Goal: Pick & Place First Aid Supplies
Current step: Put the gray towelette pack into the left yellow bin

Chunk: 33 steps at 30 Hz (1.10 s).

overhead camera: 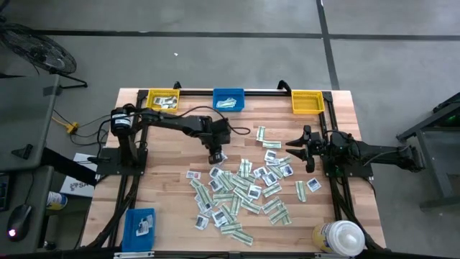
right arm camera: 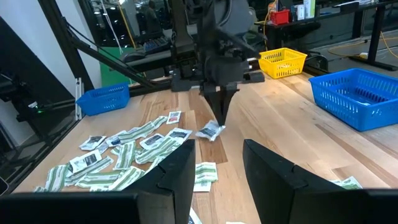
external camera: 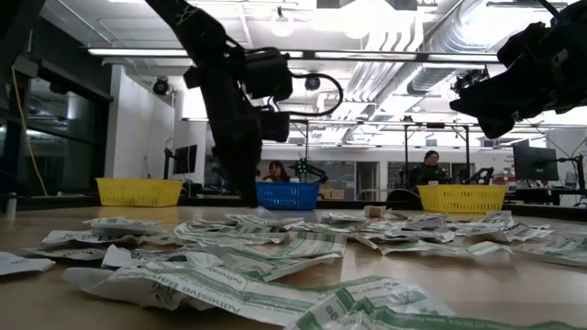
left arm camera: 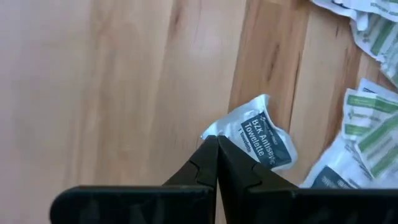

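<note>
Nearest item: green-and-white strip packet [external camera: 229,291], flat on the surface [overhead camera: 162,183] at the front edge of the low view.
Supplies, main heap: first aid supplies [overhead camera: 248,188] lie scattered loose across the middle of the surface, squarish white packets mixed with green-and-white strips, many overlapping.
My left hand: left hand [left arm camera: 217,155] is down at the far-left edge of the heap, fingers pressed together and pinching one corner of a towelette packet [left arm camera: 258,134].
Towelette packet: white with a dark printed panel, crumpled, resting on bare wood just apart from the rest of the heap; in the right wrist view it sits directly beneath my left fingertips [right arm camera: 219,118].
My right hand: right hand [overhead camera: 297,150] hangs above the right side of the surface, clear of the packets, fingers parted with nothing between them.
Yellow bin, far left: yellow bin [overhead camera: 162,100] at the back edge holds a few white packets.
Blue bin, far centre: blue bin [overhead camera: 228,100] at the back edge holds a few pale packets.
Yellow bin, far right: second yellow bin [overhead camera: 307,101] at the back edge; I cannot tell any contents.
Blue bin, near left: second blue bin [overhead camera: 139,226] at the front-left corner holds at least one white packet.
Bottle: white-capped bottle [overhead camera: 340,237] stands at the front-right corner, apart from the heap.
Background: two people [external camera: 275,170] sit in the room beyond the surface.
</note>
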Motion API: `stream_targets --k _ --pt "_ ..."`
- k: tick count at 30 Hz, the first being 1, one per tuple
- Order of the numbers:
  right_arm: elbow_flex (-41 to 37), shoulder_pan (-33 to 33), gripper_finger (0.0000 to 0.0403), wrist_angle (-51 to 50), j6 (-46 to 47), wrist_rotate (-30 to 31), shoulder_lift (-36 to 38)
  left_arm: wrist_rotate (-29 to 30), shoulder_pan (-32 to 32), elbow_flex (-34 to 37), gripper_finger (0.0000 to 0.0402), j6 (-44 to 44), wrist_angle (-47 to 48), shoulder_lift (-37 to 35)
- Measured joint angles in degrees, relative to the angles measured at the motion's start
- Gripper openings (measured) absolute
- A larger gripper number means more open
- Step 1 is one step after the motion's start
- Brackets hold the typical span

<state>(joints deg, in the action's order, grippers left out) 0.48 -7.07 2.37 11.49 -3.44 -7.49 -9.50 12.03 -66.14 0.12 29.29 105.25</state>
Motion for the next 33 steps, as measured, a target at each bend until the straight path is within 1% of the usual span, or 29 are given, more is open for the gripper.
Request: stream_targets --k 2,12,21,23,33 --pt "-0.01 -0.02 0.0129 -0.02 0.0 0.02 0.0 -0.76 0.21 -1.42 0.0 0.92 2.0 0.0" --pt "0.01 -0.02 0.0129 -0.02 0.0 0.02 0.0 -3.12 4.16 -6.78 0.0 2.82 5.61 -0.17" --pt "-0.01 0.0 0.0129 -0.02 0.0 0.02 0.0 -4.62 9.09 -7.34 0.0 5.83 5.51 -1.83" --pt "-0.01 -0.02 0.0129 0.0 0.0 0.02 0.0 -4.77 10.36 -7.37 0.0 6.16 4.32 -2.52" --pt "0.01 -0.01 0.0129 -0.12 0.0 0.02 0.0 -4.48 18.77 -7.4 0.0 8.22 1.75 -6.63"
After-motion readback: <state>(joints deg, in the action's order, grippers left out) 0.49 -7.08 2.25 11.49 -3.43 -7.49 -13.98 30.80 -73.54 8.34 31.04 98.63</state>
